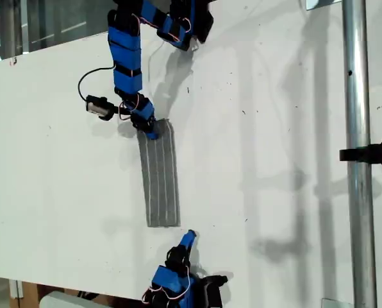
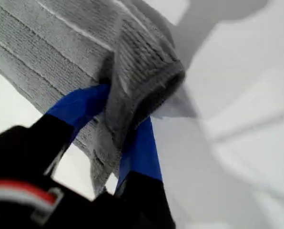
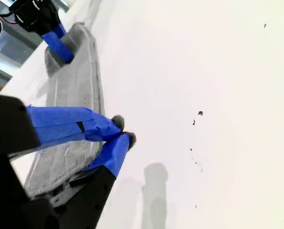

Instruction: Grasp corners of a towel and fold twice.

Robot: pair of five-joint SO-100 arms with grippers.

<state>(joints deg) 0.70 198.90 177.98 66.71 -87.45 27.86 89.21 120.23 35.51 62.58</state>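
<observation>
The towel (image 1: pixel 159 174) lies on the white counter (image 1: pixel 274 160) folded into a long narrow strip that runs from the counter's middle towards its near edge in the exterior view. No container shows in any view.

The first pincer (image 1: pixel 150 129) is at the strip's far end. In the first wrist view its blue jaws pinch a bunched fold of the grey cloth (image 2: pixel 132 71), with fabric humped up between them and over one jaw; how many layers are caught cannot be told, and the corners there are buried in the bunch.

The second pincer (image 1: pixel 190 238) sits just beyond the strip's near end, close to the counter's near edge. In the second wrist view its fingertips (image 3: pixel 117 123) are pressed together with nothing between them, beside the towel's long edge (image 3: pixel 73 95) rather than on it. The same view shows the first pincer (image 3: pixel 58 46) far off on the strip's other end.

The arm bases are cut off by the exterior view's top and bottom. A metal pole (image 1: pixel 357 154) stands at the exterior view's right, crossing part of the counter.
</observation>
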